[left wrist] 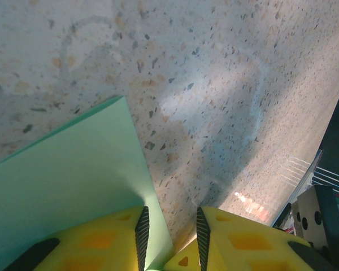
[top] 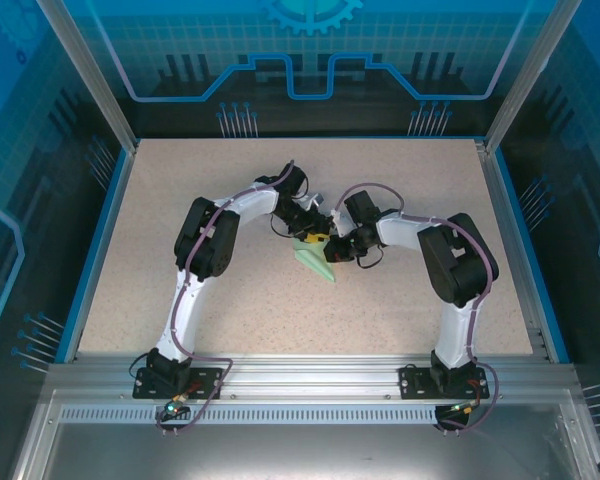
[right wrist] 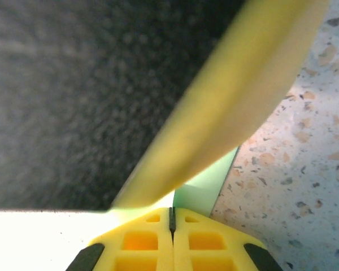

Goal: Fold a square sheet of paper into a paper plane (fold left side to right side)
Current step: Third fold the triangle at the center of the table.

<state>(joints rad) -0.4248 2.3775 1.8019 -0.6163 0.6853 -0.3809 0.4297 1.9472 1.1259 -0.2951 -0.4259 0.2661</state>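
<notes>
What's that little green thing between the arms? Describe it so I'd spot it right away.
Find the speckled beige table with the blue border. At its middle, where the left arm and right arm meet, lies the folded paper: a small pointed sliver, the only mint-green thing there.

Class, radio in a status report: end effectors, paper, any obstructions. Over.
Left end effector open, astride paper edge. Right end effector shut on paper. Both crowded together at table centre.

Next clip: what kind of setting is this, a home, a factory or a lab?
Probably a lab robot cell: an aluminium frame with clear panels encloses a speckled table, where two robot arms work on green paper.
</notes>
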